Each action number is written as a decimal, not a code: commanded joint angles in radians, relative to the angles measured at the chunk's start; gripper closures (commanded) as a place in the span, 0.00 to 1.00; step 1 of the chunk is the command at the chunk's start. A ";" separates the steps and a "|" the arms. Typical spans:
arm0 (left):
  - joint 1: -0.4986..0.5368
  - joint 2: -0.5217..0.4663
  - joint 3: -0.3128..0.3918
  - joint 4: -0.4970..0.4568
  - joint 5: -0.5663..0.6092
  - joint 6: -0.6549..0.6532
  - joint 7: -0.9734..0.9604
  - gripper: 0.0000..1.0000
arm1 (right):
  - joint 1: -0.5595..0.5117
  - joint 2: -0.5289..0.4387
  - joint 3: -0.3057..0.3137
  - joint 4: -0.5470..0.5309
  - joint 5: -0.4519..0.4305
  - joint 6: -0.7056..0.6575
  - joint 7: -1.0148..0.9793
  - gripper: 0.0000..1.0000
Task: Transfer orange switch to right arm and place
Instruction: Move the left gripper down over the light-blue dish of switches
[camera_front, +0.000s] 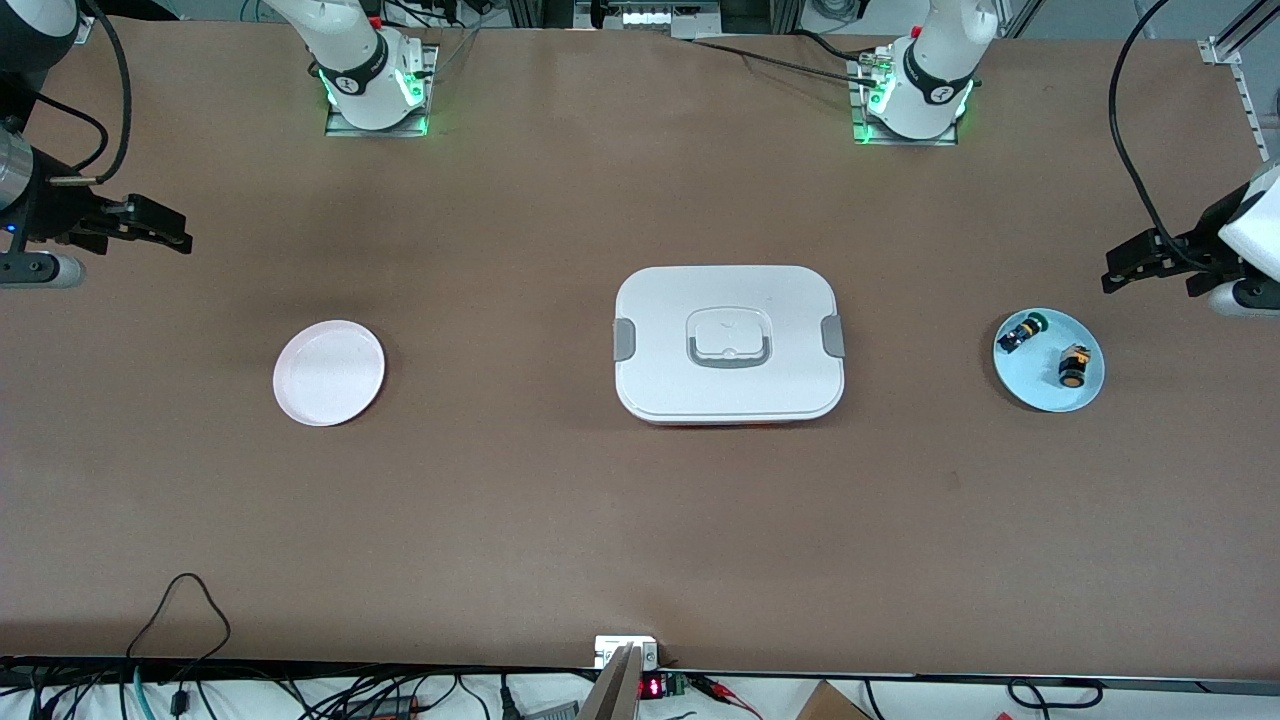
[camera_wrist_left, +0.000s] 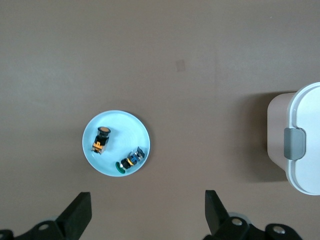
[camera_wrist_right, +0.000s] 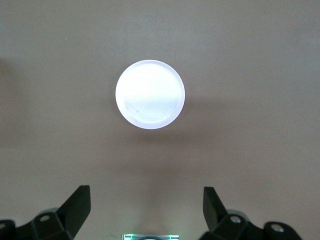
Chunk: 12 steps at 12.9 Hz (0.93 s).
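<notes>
Orange switch (camera_front: 1074, 366) lying on blue plate (camera_front: 1040, 395). Left gripper (camera_front: 1135, 267) hovering near the plate, fingers apart, empty. Right gripper (camera_front: 150, 226) waiting, fingers apart, far from the plate.

Light fell evenly from overhead, leaving soft shadows beside the white container (camera_front: 729, 343). The pale plate (camera_wrist_right: 150, 94) glared, nearly blown out (right wrist view). All views stayed sharp.

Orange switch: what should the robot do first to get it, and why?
Probably lower the left claw over the orange switch. The switch lies untouched on the blue plate beside a green switch, and that open claw hangs up in the air by the plate, holding nothing.
</notes>
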 joint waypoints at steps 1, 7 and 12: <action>-0.005 0.006 0.001 0.030 -0.014 -0.036 -0.024 0.00 | -0.004 -0.010 0.007 0.016 0.007 -0.005 0.022 0.00; 0.005 0.038 0.001 -0.031 -0.016 -0.024 0.017 0.00 | 0.000 -0.008 0.009 0.018 0.009 -0.007 0.006 0.00; 0.079 0.093 0.009 -0.256 -0.005 0.209 0.527 0.00 | 0.002 -0.007 0.010 0.018 0.012 -0.007 0.004 0.00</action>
